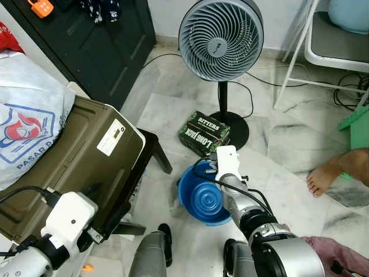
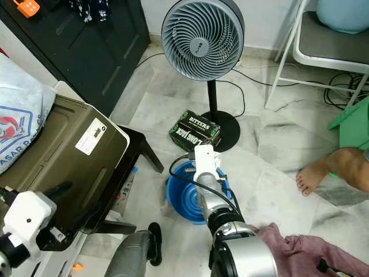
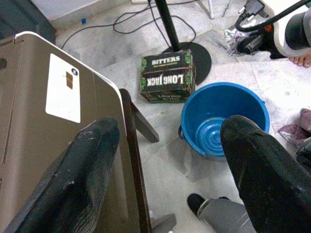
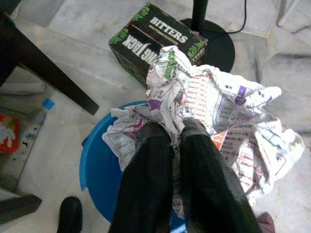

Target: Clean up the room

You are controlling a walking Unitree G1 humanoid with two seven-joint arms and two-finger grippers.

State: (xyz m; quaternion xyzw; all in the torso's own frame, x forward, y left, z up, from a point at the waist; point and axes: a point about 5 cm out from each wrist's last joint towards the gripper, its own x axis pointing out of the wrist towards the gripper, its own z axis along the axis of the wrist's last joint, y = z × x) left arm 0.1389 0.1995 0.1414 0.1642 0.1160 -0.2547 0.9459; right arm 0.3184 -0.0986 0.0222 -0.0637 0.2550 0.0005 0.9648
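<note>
A blue plastic basin stands on the marble floor just before me. My right arm reaches out over it, and the right gripper is shut on a crumpled printed paper held above the basin. In the eye views the white wrist block hides those fingers. The left wrist view catches the same paper wad beside the right wrist. My left gripper stands open and empty at the lower left, next to an olive-brown case.
A pedestal fan stands behind the basin, with a black "Bitters Long Jack" carton at its base. The case rests on a black stool. A person's bare foot is at right, and a pink cloth lies near my feet.
</note>
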